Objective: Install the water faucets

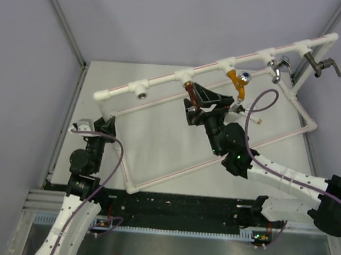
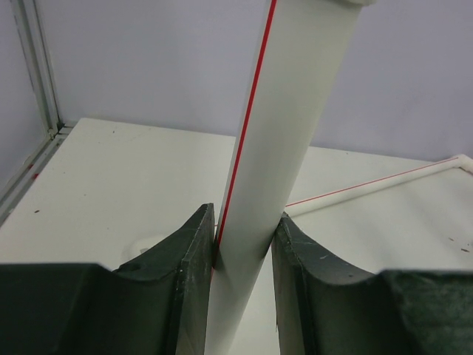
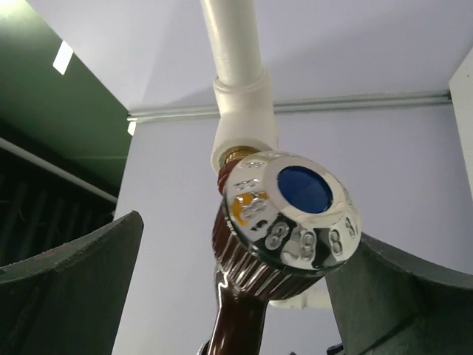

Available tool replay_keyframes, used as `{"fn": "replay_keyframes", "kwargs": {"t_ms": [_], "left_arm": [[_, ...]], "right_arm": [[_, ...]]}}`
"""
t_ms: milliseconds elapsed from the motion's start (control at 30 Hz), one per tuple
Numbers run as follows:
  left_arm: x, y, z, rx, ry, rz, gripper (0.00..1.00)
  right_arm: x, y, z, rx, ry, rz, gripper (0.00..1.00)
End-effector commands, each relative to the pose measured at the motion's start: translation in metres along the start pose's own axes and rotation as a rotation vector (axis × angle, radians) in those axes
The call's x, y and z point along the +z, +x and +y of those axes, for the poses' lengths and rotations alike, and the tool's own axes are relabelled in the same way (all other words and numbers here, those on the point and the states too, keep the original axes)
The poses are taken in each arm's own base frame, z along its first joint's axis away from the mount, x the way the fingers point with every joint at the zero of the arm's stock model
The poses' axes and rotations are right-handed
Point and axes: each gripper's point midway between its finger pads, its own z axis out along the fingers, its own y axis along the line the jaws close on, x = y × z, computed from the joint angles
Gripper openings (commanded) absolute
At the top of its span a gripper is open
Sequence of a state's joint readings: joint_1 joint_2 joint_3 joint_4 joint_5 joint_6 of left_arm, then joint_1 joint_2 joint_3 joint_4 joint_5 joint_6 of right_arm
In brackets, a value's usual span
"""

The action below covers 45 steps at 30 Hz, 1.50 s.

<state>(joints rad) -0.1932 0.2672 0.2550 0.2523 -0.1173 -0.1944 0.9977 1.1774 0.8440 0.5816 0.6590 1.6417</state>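
Observation:
A reddish-brown faucet [image 3: 255, 296] with a chrome knob and blue cap sits with its threaded end in a white tee socket [image 3: 244, 111] of the pipe frame; in the top view it [image 1: 190, 91] hangs under the frame's top rail. My right gripper [image 3: 247, 229] [image 1: 205, 102] is open around it, the right finger close against the knob, the left finger apart. My left gripper [image 2: 244, 214] [image 1: 106, 123] is shut on the frame's upright white pipe [image 2: 273, 133] at its left end. I can make out a white faucet just right of my right gripper in the top view.
The white pipe frame [image 1: 162, 79] stands tilted over the white table. An orange faucet [image 1: 239, 80], a silver one [image 1: 278, 68] and a dark grey one [image 1: 321, 64] hang from its right part. A bare tee socket [image 1: 141, 89] is at the left. Grey walls close in.

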Motion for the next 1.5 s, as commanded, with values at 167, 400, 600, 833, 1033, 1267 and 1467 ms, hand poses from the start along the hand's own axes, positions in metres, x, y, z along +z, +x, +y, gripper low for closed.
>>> {"fn": "replay_keyframes", "kwargs": {"t_ms": [167,400,600,833,1033,1267,1467], "left_arm": [[0.004,-0.005,-0.010,-0.124,0.017,-0.009,0.00],[0.007,-0.005,-0.009,-0.109,0.011,0.002,0.00],[0.007,-0.004,-0.010,-0.109,0.014,0.017,0.00],[0.006,0.001,-0.002,-0.143,-0.065,0.098,0.00],[-0.001,0.015,0.015,-0.202,-0.194,0.192,0.00],[-0.016,0.016,0.008,-0.248,-0.158,0.203,0.00],[-0.020,0.025,0.007,-0.245,-0.151,0.228,0.00]], "right_arm": [[-0.037,-0.009,0.030,-0.220,-0.095,0.065,0.99],[-0.064,-0.007,-0.005,-0.334,-0.049,0.180,0.99],[-0.086,-0.026,-0.020,-0.579,-0.026,0.204,0.99],[-0.112,-0.063,-0.008,-1.284,-0.094,0.238,0.99],[-0.117,-0.101,-0.008,-1.968,-0.110,0.271,0.99],[-0.109,-0.085,-0.010,-2.411,-0.287,0.301,0.99],[-0.104,-0.062,-0.005,-2.672,-0.382,0.248,0.99]]}}
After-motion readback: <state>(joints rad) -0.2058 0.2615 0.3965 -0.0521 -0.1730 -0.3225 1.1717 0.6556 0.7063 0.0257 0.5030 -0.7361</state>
